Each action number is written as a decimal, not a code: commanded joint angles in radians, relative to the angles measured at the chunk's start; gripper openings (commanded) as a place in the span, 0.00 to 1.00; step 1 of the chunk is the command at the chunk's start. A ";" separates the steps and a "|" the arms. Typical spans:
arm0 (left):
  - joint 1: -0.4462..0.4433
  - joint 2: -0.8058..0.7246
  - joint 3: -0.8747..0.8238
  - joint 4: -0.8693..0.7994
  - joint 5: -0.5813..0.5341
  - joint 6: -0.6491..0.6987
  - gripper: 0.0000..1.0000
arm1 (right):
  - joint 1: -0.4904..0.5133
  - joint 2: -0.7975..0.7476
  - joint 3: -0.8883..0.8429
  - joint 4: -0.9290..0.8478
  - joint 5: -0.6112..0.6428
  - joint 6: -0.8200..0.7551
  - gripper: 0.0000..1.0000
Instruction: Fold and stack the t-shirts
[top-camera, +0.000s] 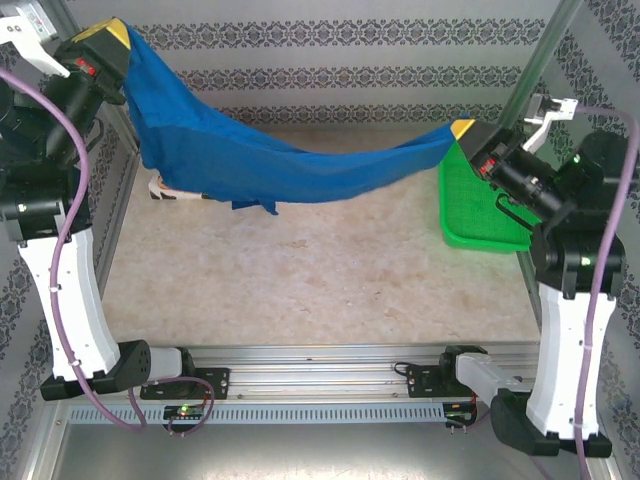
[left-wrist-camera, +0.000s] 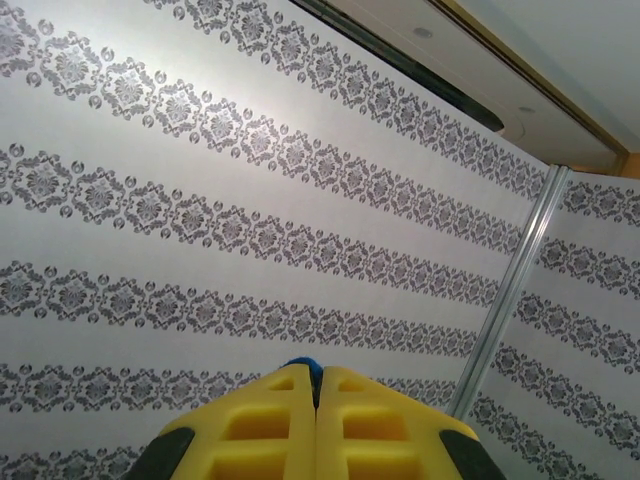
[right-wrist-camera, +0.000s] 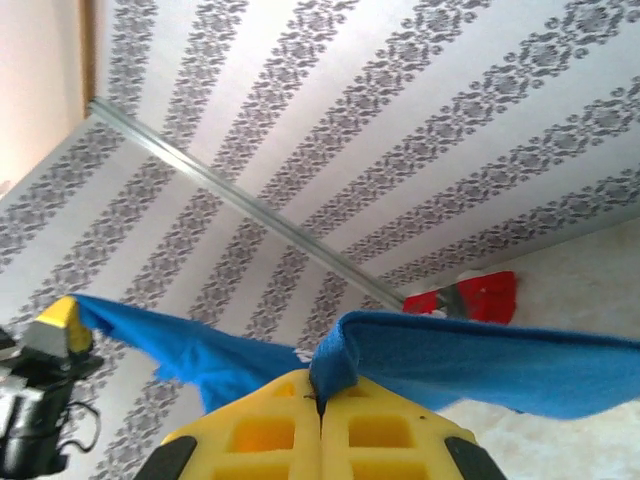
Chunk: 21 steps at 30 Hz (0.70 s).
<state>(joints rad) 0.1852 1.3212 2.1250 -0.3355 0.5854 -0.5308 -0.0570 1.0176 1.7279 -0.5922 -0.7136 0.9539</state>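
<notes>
– Left of the green basket (top-camera: 470, 215), blue t-shirt (top-camera: 280, 165) is held aloft, sagging mid-span; left gripper (top-camera: 118, 40) and right gripper (top-camera: 462, 130) are each clamped on an edge.
– Noted. Slack should be drawn out evenly before lowering; red t-shirt (right-wrist-camera: 480, 297), farther left, is to be avoided.

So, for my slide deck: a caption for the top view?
Left gripper and right gripper hold the blue shirt stretched above the table, basket at right.
</notes>
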 joint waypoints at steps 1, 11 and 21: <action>0.007 -0.043 0.089 -0.043 -0.037 0.016 0.00 | -0.009 -0.035 0.065 -0.004 -0.064 0.064 0.00; 0.003 0.011 0.384 -0.108 -0.065 0.000 0.00 | -0.012 0.014 0.254 0.031 -0.120 0.188 0.00; -0.009 -0.027 0.418 -0.135 -0.066 0.022 0.00 | -0.012 0.017 0.315 0.024 -0.203 0.258 0.00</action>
<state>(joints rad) 0.1841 1.3071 2.5870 -0.4557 0.5400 -0.5274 -0.0570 1.0451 2.0342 -0.5873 -0.8764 1.1835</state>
